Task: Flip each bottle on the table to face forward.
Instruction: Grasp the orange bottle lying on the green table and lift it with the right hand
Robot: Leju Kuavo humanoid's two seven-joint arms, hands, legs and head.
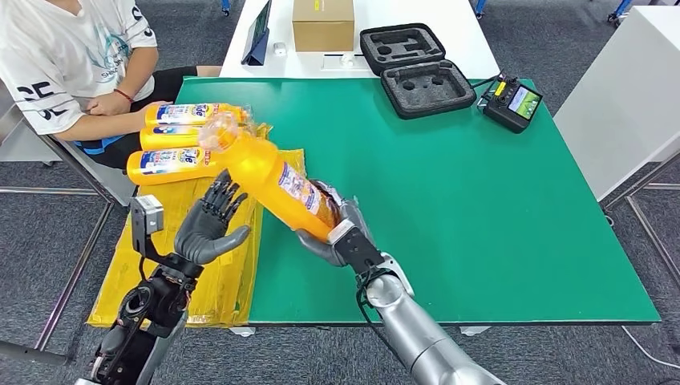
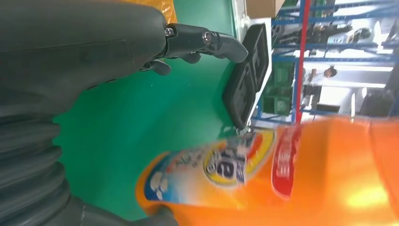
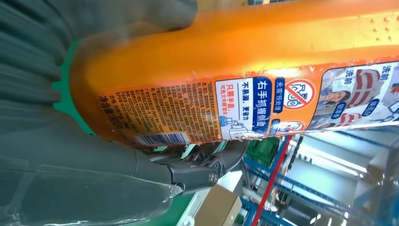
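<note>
My right hand [image 1: 335,231] grips the base of an orange bottle [image 1: 269,172] and holds it tilted above the green table [image 1: 449,200], its clear cap pointing up and to the far left. The back label with the barcode faces the right wrist camera on the bottle [image 3: 244,75]. My left hand [image 1: 210,224] hovers just left of the bottle with fingers spread and nothing in them. The left wrist view shows the bottle [image 2: 282,174] and its front label close by. Three more orange bottles [image 1: 172,138] lie on their sides at the table's far left, front labels up.
A yellow sheet [image 1: 216,265] covers the table's left edge. A person [image 1: 72,64] sits at the far left beside the lying bottles. A black foam case [image 1: 417,68], a controller [image 1: 513,102] and a cardboard box [image 1: 322,24] lie at the back.
</note>
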